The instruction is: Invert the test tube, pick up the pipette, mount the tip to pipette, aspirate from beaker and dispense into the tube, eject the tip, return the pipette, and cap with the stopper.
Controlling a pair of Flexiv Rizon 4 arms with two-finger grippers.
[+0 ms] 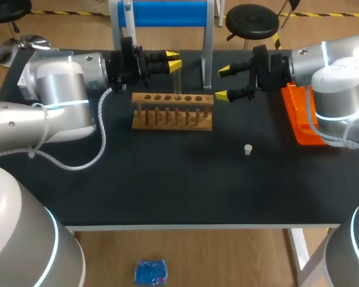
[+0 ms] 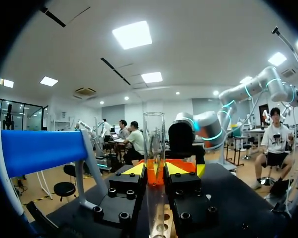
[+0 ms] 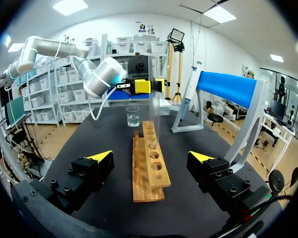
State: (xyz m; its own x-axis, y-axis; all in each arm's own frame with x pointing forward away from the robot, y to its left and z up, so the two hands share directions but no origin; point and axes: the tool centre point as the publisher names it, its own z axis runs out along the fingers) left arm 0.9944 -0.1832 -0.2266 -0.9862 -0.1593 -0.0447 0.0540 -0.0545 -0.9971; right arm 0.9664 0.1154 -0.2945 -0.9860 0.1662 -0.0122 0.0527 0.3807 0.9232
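The left arm has its left jaws clamped on a clear glass test tube. They hold it upright, open rim uppermost, directly over the row of holes in the light wooden rack near the back of the black tabletop. The right arm has its right jaws wide apart and empty, just beside the rack's right end.

The step in hand looks like seating the turned tube in the rack. To do it well, keep the glass vertical and centre its lower end over one hole. Lower it straight, and let go only once the rack carries it, since a tilt would likely catch the hole's edge.

The left wrist view shows the tube's rim and the yellow tips meeting the glass from both sides, whereas from overhead the tube is barely visible. Only the right wrist view shows the small glass beaker beyond the rack's far end; it also shows the white pipette hanging on the blue stand. The head view shows the small white stopper lying well apart from the rack, and the orange tip box beneath the right arm.
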